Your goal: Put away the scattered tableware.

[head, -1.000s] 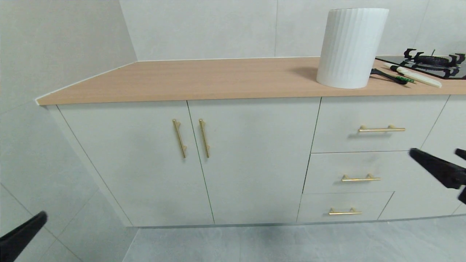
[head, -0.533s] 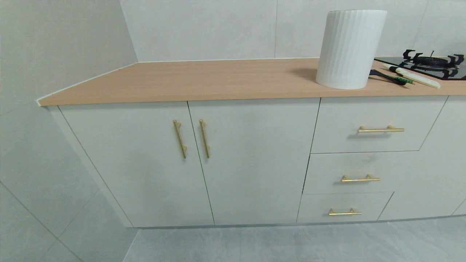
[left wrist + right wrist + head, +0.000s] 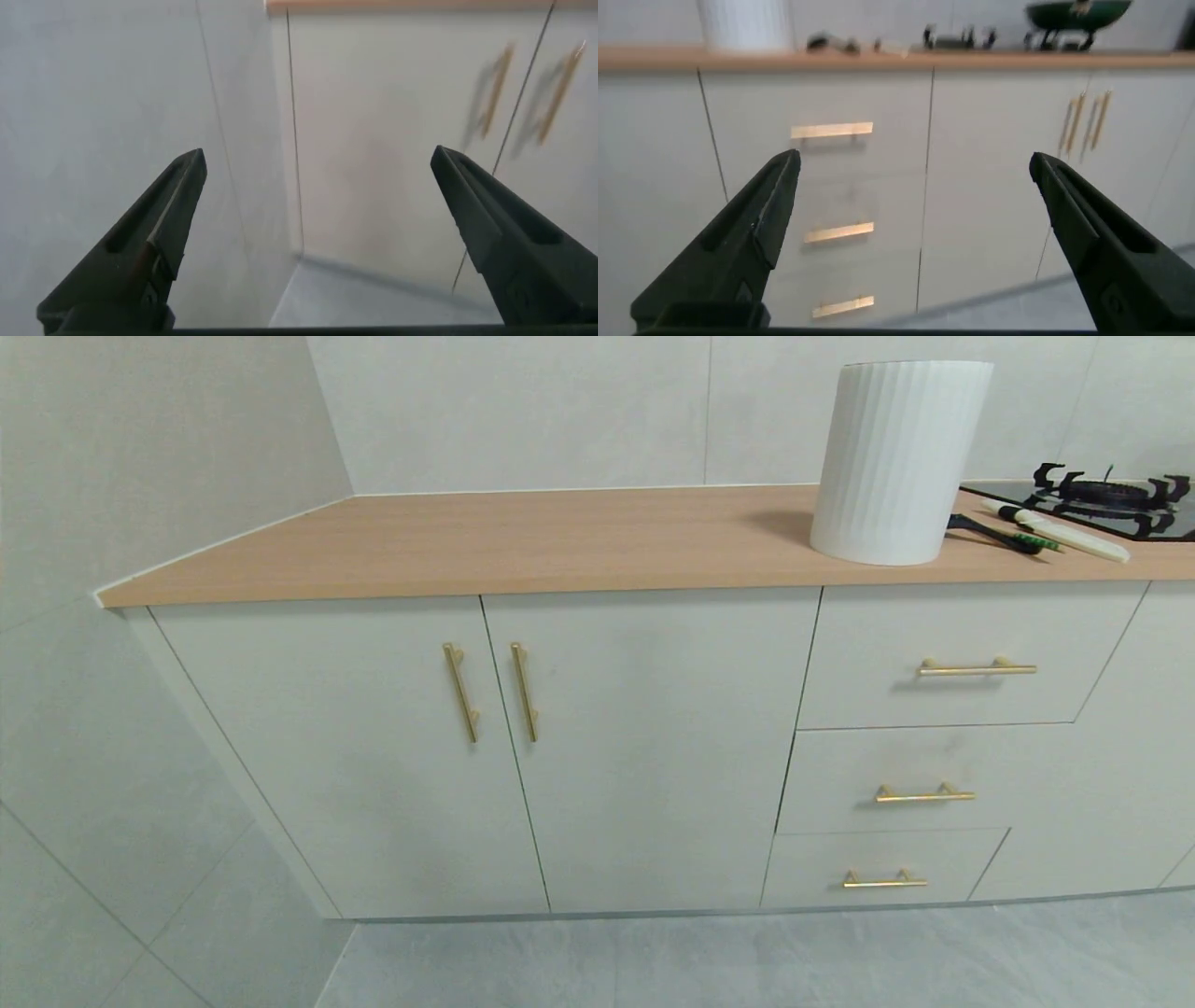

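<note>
I found the tableware on the wooden desk (image 3: 523,541), between the white ribbed canister (image 3: 898,462) and the gas hob (image 3: 1111,495). A black utensil (image 3: 991,531) lay against a green-handled one (image 3: 1038,540), and a long cream utensil (image 3: 1064,534) lay just beside them on the hob side. The canister stood upright near the desk's front edge, above the top drawer (image 3: 952,658). The left gripper (image 3: 318,161) faced the cabinet door (image 3: 392,140) by the wall, its fingers spread wide with nothing between them. The right gripper (image 3: 915,161) faced the drawers, its fingers equally wide and empty. A dark green pan (image 3: 1078,11) sat on the hob.
</note>
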